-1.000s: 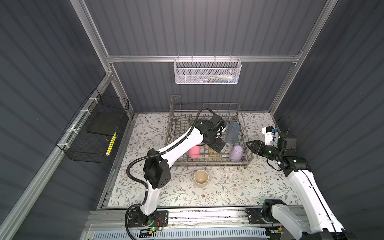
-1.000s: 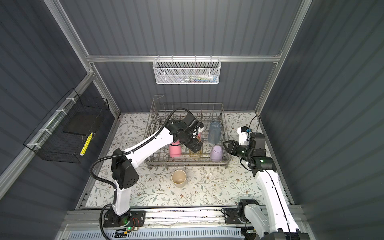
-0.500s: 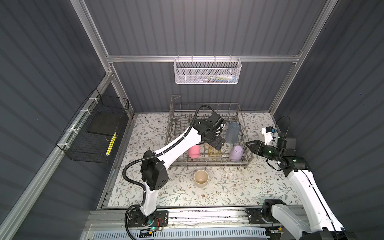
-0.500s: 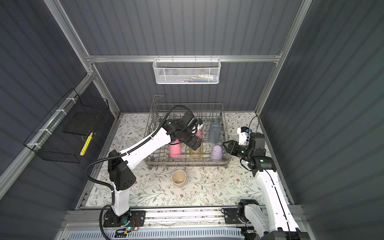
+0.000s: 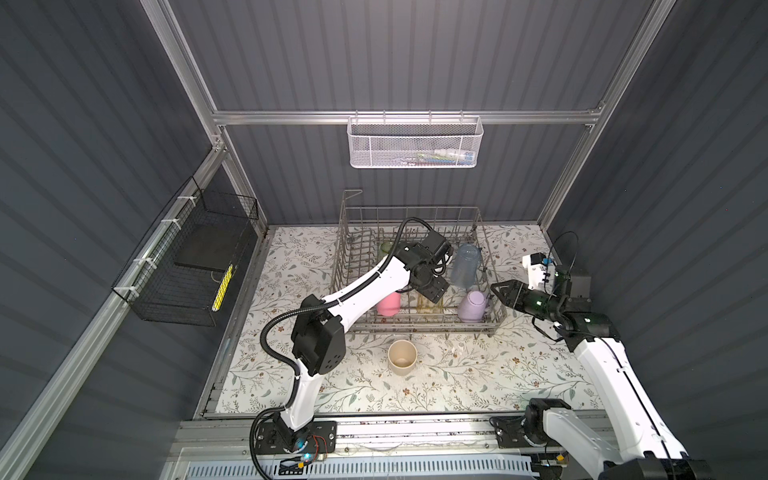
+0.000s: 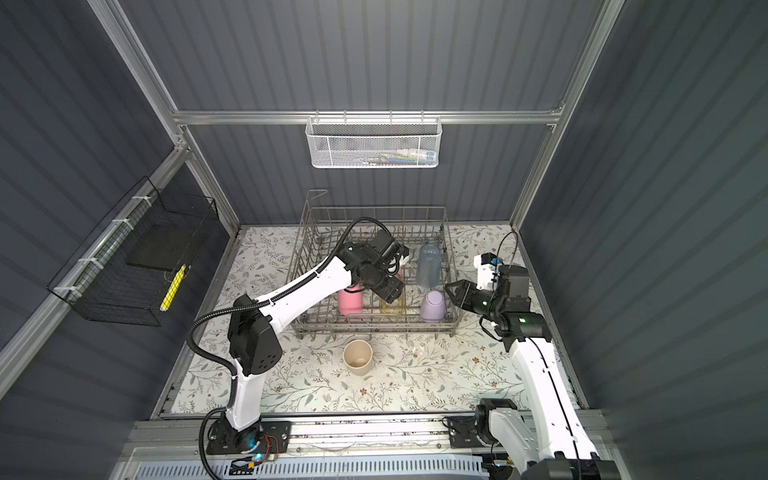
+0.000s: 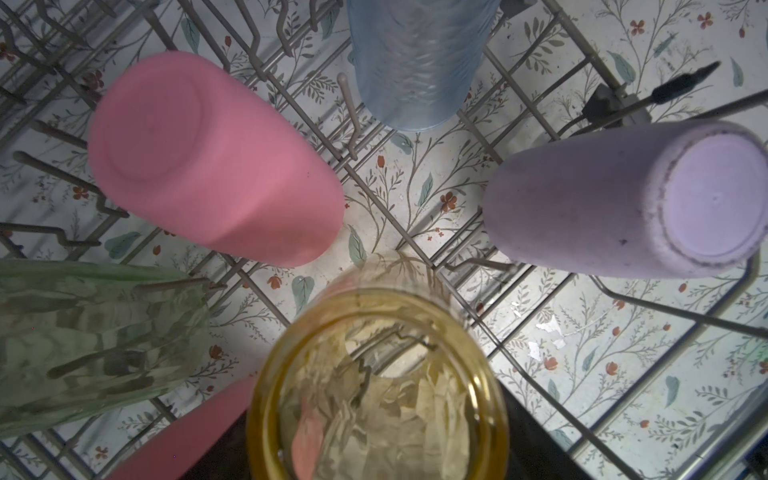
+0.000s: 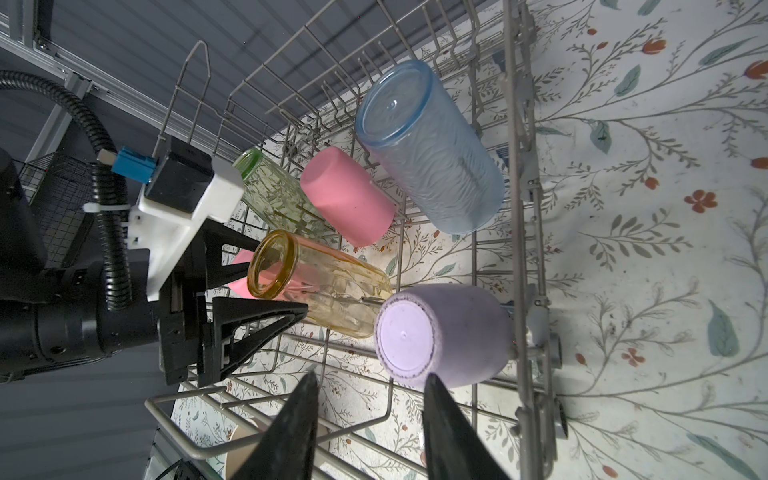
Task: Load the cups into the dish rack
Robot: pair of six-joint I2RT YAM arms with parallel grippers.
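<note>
The left gripper (image 8: 282, 277) straddles the amber cup (image 8: 332, 295) inside the dish rack (image 8: 521, 208), gripping or not I cannot tell, so a skewed withdrawal could tip it into the lilac cup (image 8: 457, 332), while the right gripper (image 8: 370, 376) hangs half-open, empty, just outside.

Dish rack (image 5: 415, 326) sits toward the back of the table (image 5: 498, 374), lone cup (image 5: 402, 357) just in front of it, other cups (image 5: 469, 305) inside the rack.

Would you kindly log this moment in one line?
left gripper: astride amber cup in dish rack, grip unclear | right gripper: open, outside it | beige cup: on table
</note>
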